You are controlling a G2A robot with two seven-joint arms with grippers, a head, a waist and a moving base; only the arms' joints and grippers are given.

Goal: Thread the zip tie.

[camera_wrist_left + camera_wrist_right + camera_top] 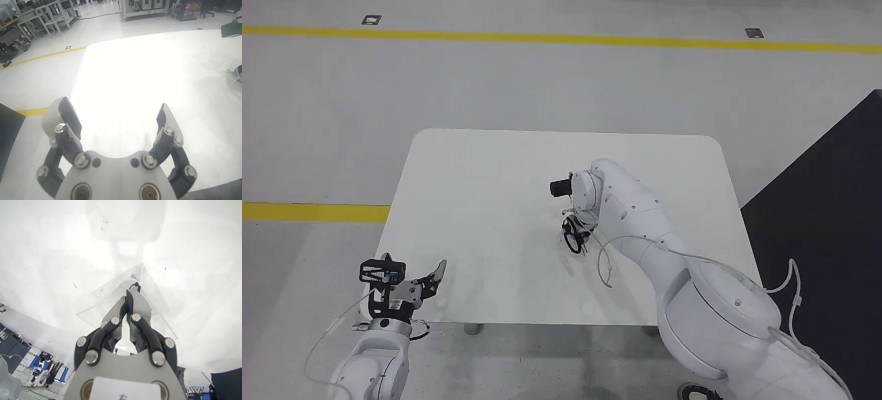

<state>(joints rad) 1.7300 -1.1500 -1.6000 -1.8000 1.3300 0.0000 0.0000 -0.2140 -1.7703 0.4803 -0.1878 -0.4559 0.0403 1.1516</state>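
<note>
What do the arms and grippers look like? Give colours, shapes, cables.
The left arm and right arm have smooth, rounded white shells; a thin white cable trails off the right. The left gripper and right gripper share pale grey base plates, black links with silver bolts, black ribbed pads.

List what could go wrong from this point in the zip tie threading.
1. The right tool is shut low over a clear plate, with only a short black bit of the zip tie showing past its tips. Any hold looks thin and may slip or twist.
2. Nothing visibly pins the clear plate to the table, so a push could slide it.
3. The left tool is open at the table's edge, away from the tie, so nothing steadies it.
</note>
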